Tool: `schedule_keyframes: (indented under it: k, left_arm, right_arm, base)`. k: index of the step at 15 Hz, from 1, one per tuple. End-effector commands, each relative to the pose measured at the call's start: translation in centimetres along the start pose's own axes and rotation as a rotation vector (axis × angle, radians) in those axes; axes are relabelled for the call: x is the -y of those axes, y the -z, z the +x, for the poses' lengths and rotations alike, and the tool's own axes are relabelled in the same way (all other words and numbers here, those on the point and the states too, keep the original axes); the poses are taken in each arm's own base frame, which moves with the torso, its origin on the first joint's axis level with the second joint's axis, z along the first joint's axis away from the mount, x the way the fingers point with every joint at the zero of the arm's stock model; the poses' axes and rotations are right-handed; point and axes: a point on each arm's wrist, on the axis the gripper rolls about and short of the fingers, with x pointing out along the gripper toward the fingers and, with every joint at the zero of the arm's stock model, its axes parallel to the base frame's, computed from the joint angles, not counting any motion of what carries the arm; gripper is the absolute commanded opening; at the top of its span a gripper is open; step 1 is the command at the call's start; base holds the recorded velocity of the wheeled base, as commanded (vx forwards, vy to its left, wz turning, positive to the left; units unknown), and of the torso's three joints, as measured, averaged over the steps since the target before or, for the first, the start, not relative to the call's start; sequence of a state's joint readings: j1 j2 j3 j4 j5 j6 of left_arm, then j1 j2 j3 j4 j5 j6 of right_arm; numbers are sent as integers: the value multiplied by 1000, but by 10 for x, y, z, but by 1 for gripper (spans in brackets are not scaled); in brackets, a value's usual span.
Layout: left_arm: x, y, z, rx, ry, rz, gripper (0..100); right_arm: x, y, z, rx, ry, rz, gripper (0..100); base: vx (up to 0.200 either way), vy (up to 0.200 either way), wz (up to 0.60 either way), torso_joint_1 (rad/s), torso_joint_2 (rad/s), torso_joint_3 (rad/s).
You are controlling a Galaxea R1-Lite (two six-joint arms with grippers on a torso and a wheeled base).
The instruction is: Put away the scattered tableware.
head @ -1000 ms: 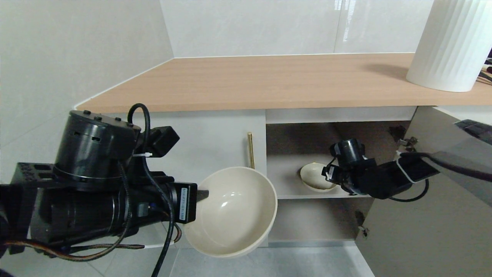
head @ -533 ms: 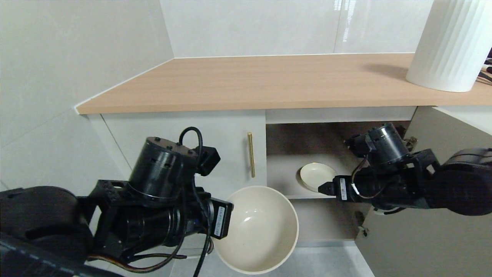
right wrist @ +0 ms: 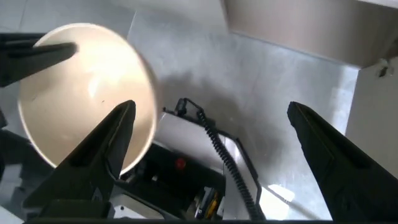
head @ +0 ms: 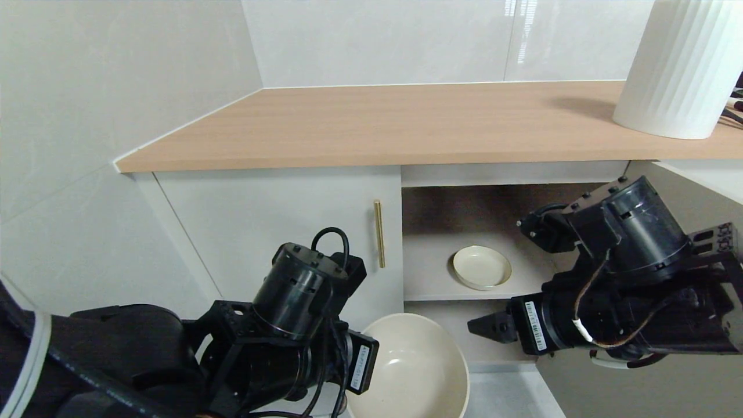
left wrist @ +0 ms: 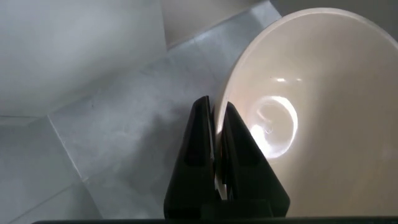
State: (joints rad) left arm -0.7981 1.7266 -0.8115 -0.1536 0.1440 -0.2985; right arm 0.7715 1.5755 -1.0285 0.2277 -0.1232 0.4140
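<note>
Cream bowl [head: 413, 371] hangs low near the middle of the head view, tilted so that its hollow faces up and toward the right, in front of the bottom edge of the shut cabinet door [head: 278, 232] and above the grey floor tiles [head: 505, 395]. The left gripper [left wrist: 216, 121] has it by the rim: in the left wrist view the two black fingers [left wrist: 200, 134] stand close together with the thin wall of the bowl pinched between them, one finger outside and one inside. Nothing else bears the bowl.

Above the bowl's upper rim a slim gold handle [head: 378, 233] runs upright along the shut door's edge. Next to it the cabinet compartment [head: 464, 203] stands open, and a small cream dish [head: 482, 267] lies flat on its shelf [head: 426, 273], near the front edge and apart from both grippers.

Right of the dish and lower, the right gripper [head: 480, 326] points left toward the bowl, near it but not touching, level with the space under the shelf. In the right wrist view its fingers [right wrist: 102, 155] are spread wide with nothing between them, and the bowl shows beyond one of them.

Farther right the swung-out cabinet door [head: 586, 389] hangs open. Above everything a wooden countertop [head: 406, 122] spans the cabinet, with a white ribbed vessel [head: 682, 69] standing at its far right end.
</note>
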Motion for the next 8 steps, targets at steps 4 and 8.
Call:
schedule_keyframes:
  k: [4, 8]
  left_arm:
    - [6, -3, 2, 34, 22, 6, 0]
    - [10, -3, 6, 38, 31, 13, 0]
  right_arm:
    - [-20, 17, 40, -126, 5, -55, 100]
    - [-21, 17, 46, -120, 4, -50, 100]
  base:
    - [0, 0, 0, 0, 0, 0]
    - [0, 0, 0, 0, 0, 0]
